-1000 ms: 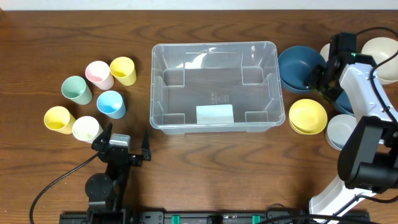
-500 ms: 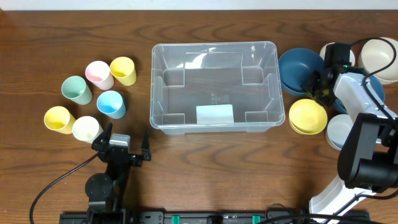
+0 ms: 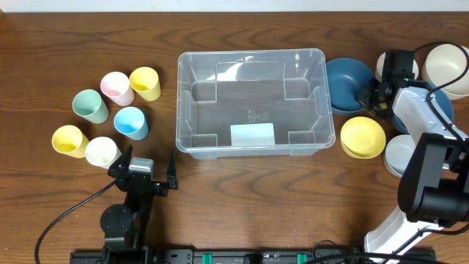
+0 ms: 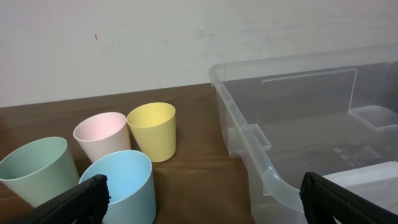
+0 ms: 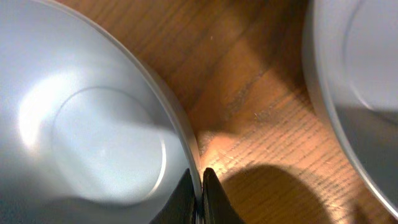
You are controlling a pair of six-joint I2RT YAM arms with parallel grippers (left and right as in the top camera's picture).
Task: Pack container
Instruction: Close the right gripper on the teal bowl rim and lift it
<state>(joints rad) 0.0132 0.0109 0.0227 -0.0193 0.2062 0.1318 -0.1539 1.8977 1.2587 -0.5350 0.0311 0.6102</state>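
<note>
The clear container [image 3: 183, 103] stands empty mid-table, a white label on its front wall; its corner shows in the left wrist view [image 4: 249, 134]. My right gripper [image 3: 371, 97] is shut on the right rim of a dark blue bowl [image 3: 346, 73] just right of the container. In the right wrist view the fingers [image 5: 200, 193] pinch that bowl's rim [image 5: 93, 137]. My left gripper [image 3: 143, 170] is open and empty near the front edge, left of the container; in the left wrist view [image 4: 202, 205] it faces the cups.
Several cups stand at the left: green [image 3: 90, 105], pink [image 3: 116, 88], yellow [image 3: 145, 83], blue [image 3: 131, 122], yellow [image 3: 69, 140], cream [image 3: 102, 152]. At the right are a yellow bowl stack [image 3: 363, 137], a cream bowl [image 3: 447, 66] and a white bowl [image 3: 403, 154].
My right gripper came down and left onto the blue bowl's rim and shut on it; the bowl shifted slightly left and to the front. The left arm has not moved.
</note>
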